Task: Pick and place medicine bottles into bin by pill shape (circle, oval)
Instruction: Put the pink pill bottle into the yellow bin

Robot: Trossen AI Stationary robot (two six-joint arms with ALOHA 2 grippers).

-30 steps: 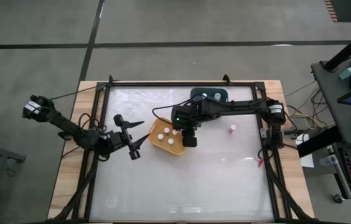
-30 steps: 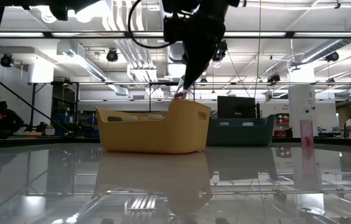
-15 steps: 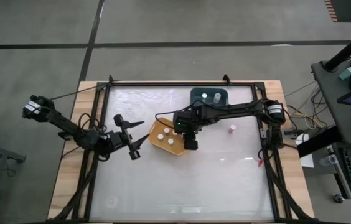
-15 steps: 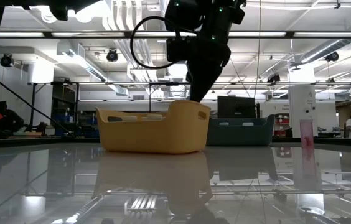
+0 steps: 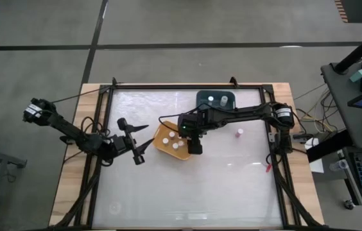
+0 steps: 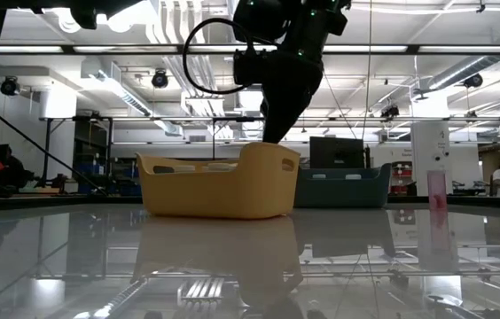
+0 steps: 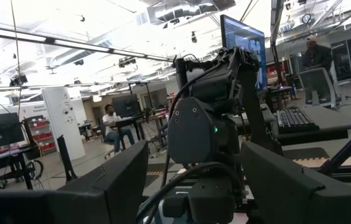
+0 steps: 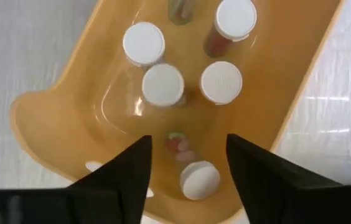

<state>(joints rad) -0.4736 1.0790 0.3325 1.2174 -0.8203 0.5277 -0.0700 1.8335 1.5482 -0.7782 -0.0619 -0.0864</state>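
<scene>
A glossy pale worktop [image 5: 187, 186] in a black frame stands in a large hall with ceiling lights, shelving and desks behind; in the left wrist view, people [image 7: 109, 124] sit and stand at desks far off.

The orange tub [image 5: 172, 144] sits left of the worktop's middle, with the teal tub [image 5: 216, 99] behind it toward the far edge. In the low view, the orange tub [image 6: 217, 184] stands in front and the teal tub [image 6: 343, 186] shows behind its right end.

The right hand [image 5: 195, 145] hangs over the near right end of the orange tub, its arm reaching in from the right side. In the right wrist view, its fingers [image 8: 123, 172] stand apart with nothing between them. Just below the gap a white-capped bottle [image 8: 199, 179] lies tilted on the tub floor, with pills showing through its clear body. Four more white-capped bottles [image 8: 162, 84] stand in the same tub [image 8: 57, 134], close together.

Two white-capped bottles [image 5: 210, 99] stand in the teal tub. A pink bottle [image 5: 239, 133] stands alone on the worktop to the right, well apart from both tubs.

The left hand [image 5: 137, 143] waits at the left side of the worktop, near the orange tub, with its fingers spread open and empty.
</scene>
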